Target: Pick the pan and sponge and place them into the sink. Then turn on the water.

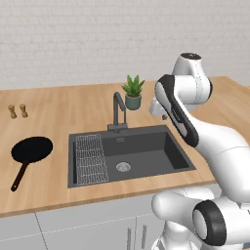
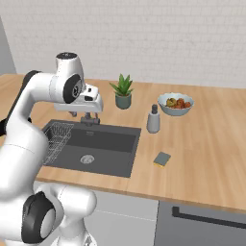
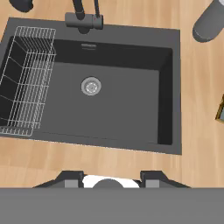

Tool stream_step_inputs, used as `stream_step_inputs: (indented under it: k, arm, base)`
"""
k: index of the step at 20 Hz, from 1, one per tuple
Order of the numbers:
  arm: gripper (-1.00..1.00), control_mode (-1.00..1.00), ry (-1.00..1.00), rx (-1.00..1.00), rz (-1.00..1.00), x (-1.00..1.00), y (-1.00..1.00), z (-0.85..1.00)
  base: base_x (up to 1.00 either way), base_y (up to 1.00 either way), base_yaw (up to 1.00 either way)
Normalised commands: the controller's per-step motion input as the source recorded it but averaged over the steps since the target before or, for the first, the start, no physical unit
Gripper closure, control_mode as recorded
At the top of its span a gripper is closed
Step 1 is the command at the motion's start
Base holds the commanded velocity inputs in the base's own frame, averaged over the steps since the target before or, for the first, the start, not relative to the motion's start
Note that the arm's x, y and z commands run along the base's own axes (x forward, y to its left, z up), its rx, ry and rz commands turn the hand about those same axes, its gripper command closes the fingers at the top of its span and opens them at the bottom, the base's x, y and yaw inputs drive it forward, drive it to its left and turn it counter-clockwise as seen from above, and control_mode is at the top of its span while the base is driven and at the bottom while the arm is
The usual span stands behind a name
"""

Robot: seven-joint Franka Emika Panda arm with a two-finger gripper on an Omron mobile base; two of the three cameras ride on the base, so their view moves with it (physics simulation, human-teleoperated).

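The black pan (image 1: 31,150) lies flat on the counter left of the sink (image 1: 146,157), its thin handle pointing toward the front edge. On the counter right of the sink (image 2: 111,144) sits the small yellow sponge (image 2: 162,159), which also peeks in at the right edge of the hand view as the sponge (image 3: 221,109). My gripper (image 3: 111,179) hangs open and empty above the sink (image 3: 122,109), near its front rim, looking straight down. In the left base view my gripper (image 1: 160,113) is over the basin's back right corner. No water runs from the dark faucet (image 1: 118,110).
A wire rack (image 1: 91,158) fills the basin's left side, beside the round drain (image 3: 91,85). A potted plant (image 1: 133,93) stands behind the faucet. A grey soap bottle (image 2: 153,120) and a fruit bowl (image 2: 176,103) stand right of the sink. Two small shakers (image 1: 17,111) stand far left.
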Motion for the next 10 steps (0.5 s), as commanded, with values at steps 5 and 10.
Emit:
stream_step_inputs:
  k: [5, 10]
  arm:
    - [-1.0, -1.0, -0.02, 0.02, 0.0, -0.32, -0.23, -0.04]
    - [-1.0, -1.0, 0.0, 0.02, 0.01, -0.29, -0.76, -0.01]
  base:
    - [0.0, 0.0, 0.0]
    - [0.0, 0.0, 0.0]
